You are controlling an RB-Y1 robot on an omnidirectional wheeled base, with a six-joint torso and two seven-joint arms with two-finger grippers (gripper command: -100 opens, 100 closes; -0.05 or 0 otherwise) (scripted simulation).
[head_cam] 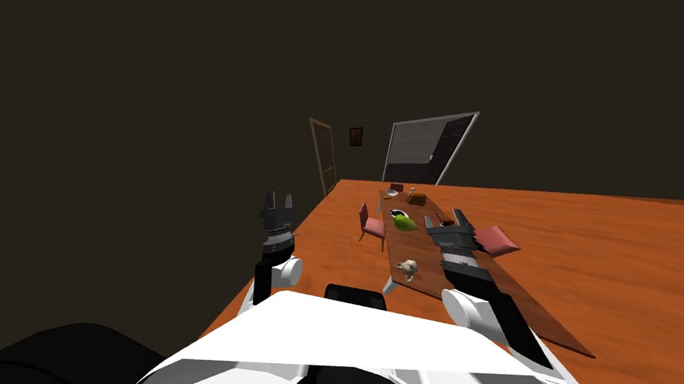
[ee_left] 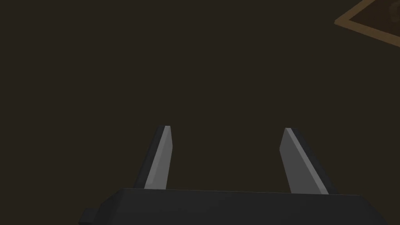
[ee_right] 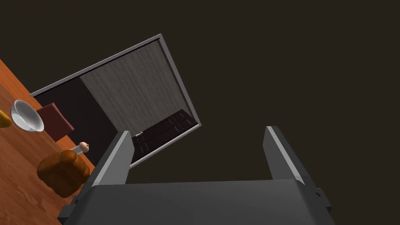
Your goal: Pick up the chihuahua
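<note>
The chihuahua [head_cam: 407,269] is a small beige figure near the close end of a long brown table [head_cam: 426,283] in the head view. My right gripper [head_cam: 448,218] is raised over the table, beyond the chihuahua and to its right, and points toward the far end. In the right wrist view this gripper [ee_right: 198,131] is open with nothing between its fingers. My left gripper [head_cam: 277,201] is held up to the left of the table, well away from it. In the left wrist view it [ee_left: 226,128] is open and empty.
A green object [head_cam: 405,223], a brown bread loaf [ee_right: 64,172] and a white bowl [ee_right: 27,116] lie farther along the table. Pink chairs stand at its left [head_cam: 372,226] and right [head_cam: 498,240]. The floor [head_cam: 609,255] is orange wood. A door [head_cam: 323,155] and a window [head_cam: 430,149] are on the far wall.
</note>
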